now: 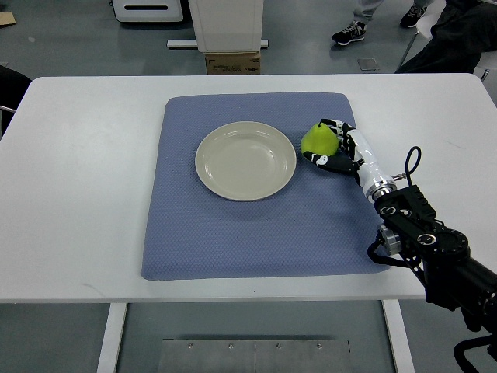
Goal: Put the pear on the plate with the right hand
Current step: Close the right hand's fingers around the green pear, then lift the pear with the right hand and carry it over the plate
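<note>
A green pear (pixel 318 138) sits just right of the plate, over the blue mat. My right hand (pixel 332 144) wraps around it from the right, its black-and-white fingers curled on the pear's top and underside. The arm runs back to the lower right corner. A round cream plate (pixel 245 161) lies bare in the middle of the mat, its rim a small gap left of the pear. Whether the pear rests on the mat or is lifted slightly I cannot tell. No left arm shows.
The blue mat (pixel 233 241) covers the centre of a white table (pixel 78 194). Beyond the far edge stand a cardboard box (pixel 232 62), a white cabinet base and a person's shoes (pixel 349 33) on the floor.
</note>
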`<state>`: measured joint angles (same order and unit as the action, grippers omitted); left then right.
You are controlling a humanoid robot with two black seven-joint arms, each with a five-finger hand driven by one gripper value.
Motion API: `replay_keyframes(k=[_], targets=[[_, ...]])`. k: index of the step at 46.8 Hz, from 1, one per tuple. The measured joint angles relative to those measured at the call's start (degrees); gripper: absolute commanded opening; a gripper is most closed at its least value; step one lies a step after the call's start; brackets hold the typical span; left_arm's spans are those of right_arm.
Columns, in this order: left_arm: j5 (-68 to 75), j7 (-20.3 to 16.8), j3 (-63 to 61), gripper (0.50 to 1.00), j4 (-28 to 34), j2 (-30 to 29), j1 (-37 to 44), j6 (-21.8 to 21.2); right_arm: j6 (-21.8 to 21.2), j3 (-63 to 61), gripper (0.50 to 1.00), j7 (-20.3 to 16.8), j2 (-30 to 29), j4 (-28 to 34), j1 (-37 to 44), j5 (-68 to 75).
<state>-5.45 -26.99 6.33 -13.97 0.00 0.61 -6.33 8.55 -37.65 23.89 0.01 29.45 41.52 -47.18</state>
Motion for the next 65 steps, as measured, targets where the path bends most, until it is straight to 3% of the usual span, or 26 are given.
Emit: replay_keyframes(k=[15,33,65], targets=[[0.0,0.0,0.0,1.000,0.0,0.0,0.0,0.0,0.0,0.0,0.500,0.0,0.0,0.4,0.7,0.2],[0.0,0.0,0.0,1.000,0.0,0.0,0.0,0.0,-0.3,-0.1,0.500,-0.7,0.0,2.8,6.9,1.2],[0.0,0.0,0.0,1.000,0.0,0.0,0.0,0.0,-5.9,9.5,0.500,-0.9,0.0,7.6,10.2,4.6]])
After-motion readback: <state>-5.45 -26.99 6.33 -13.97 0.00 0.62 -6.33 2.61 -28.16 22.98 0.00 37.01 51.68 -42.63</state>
